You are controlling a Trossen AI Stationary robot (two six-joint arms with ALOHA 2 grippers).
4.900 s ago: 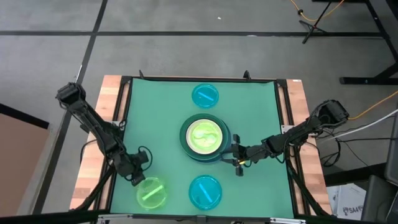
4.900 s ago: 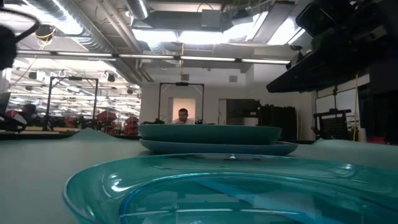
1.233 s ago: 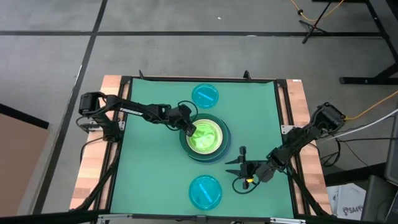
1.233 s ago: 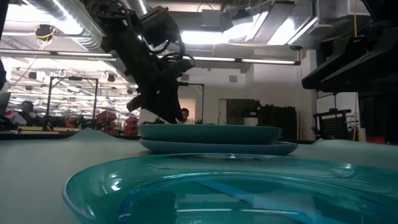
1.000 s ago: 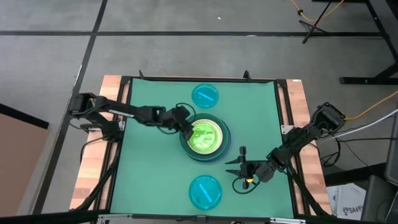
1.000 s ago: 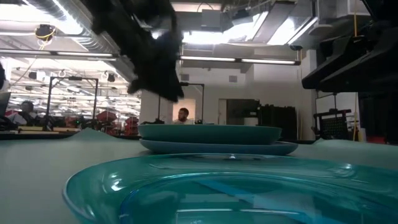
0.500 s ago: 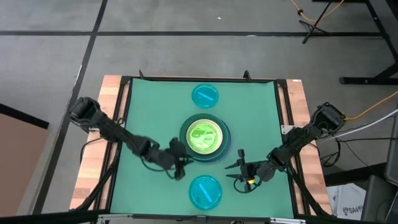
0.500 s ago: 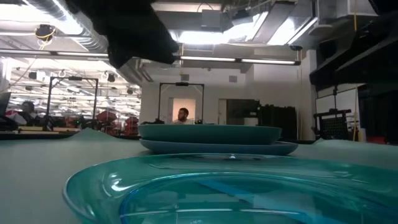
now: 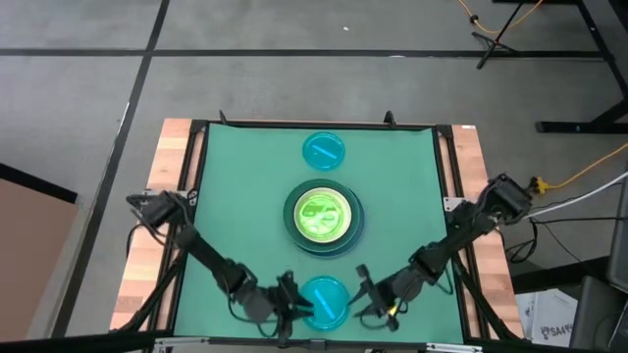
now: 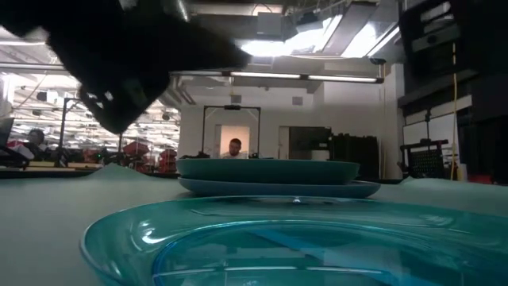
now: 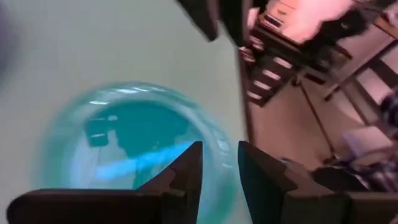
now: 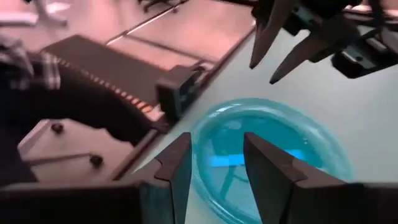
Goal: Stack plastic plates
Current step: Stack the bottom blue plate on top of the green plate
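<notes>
A stack of plastic plates [image 9: 323, 216] stands mid-table with a translucent lime-green plate [image 9: 322, 214] on top. One small cyan plate [image 9: 324, 150] lies flat near the far edge, another cyan plate [image 9: 325, 301] near the front edge. My left gripper [image 9: 294, 304] is open at the near cyan plate's [image 11: 124, 149] left rim. My right gripper [image 9: 359, 294] is open at that plate's [image 12: 267, 155] right rim. In each wrist view the fingers frame the plate's edge; I cannot tell whether they touch it.
The green mat [image 9: 235, 186] is bare on both sides of the stack. Wooden table edges [image 9: 167, 196] and a dark frame border the mat. In the low view the near cyan plate [image 10: 294, 246] fills the foreground, with the stack [image 10: 270, 176] behind it.
My left gripper has left the top of the stack and swung toward the table's near edge, to the left rim of the near cyan plate. My right gripper has moved left and nearer, to that plate's right rim. The lime-green plate stays on the stack.
</notes>
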